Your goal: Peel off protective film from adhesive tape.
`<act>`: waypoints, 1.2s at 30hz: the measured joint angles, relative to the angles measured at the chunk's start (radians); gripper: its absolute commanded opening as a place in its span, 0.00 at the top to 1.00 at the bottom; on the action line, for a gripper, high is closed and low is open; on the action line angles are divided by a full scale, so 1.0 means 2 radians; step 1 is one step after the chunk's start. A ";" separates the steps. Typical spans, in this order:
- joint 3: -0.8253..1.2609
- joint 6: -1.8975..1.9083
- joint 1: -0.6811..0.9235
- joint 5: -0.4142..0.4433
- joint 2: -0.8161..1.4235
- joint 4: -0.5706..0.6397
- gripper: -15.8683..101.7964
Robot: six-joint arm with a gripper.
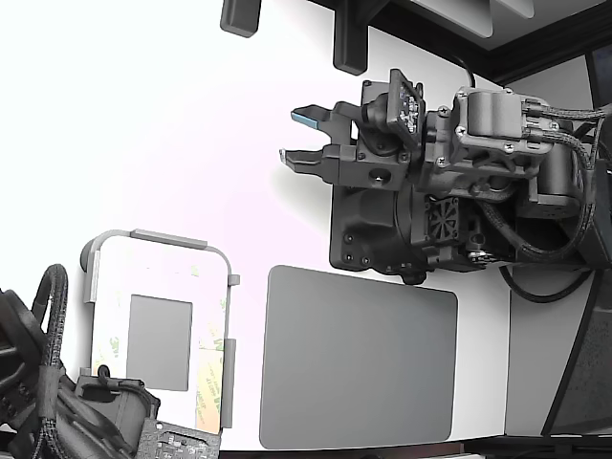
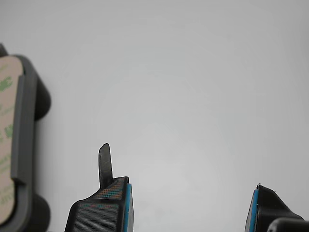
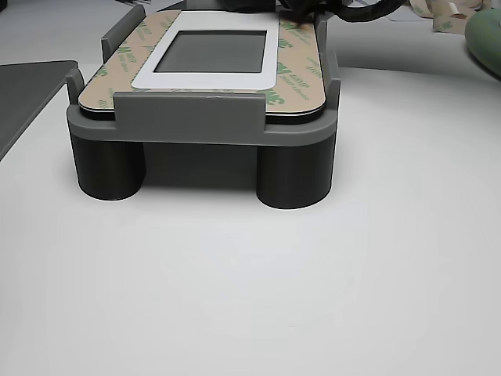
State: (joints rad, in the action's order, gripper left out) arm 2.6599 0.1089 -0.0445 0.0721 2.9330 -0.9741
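Tool point(image 1: 298, 136) hangs wide apart and empty over bare white worktop point(image 1: 172, 115), well away from the grey fixture point(image 3: 196, 129). On that fixture the narrow tan-yellow protective film point(image 3: 293, 66) with faint green print lies flat around the white plate point(image 3: 211, 78). Risky part, I'd judge: no lifted edge shows, so the black fingers point(image 2: 113, 193) could skid across it, or catch the fixture's raised wall instead.

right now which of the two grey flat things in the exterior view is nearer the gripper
The big dark grey mat, lying on the table just below the open gripper. The smaller grey square patch sits farther away, inside the white plate in the fixture.
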 measured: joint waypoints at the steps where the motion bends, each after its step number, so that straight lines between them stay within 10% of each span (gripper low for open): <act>1: 0.000 0.000 0.000 -0.001 0.000 0.000 0.96; 11: 0.019 -0.235 0.000 -0.131 -0.008 0.021 0.96; 30: 0.019 -0.940 0.090 -0.137 -0.187 0.249 0.97; 36: 0.000 -0.965 0.186 -0.051 -0.230 0.267 0.97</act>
State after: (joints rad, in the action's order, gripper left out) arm 2.6599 -1.8208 0.3267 -0.0291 2.4728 -0.4403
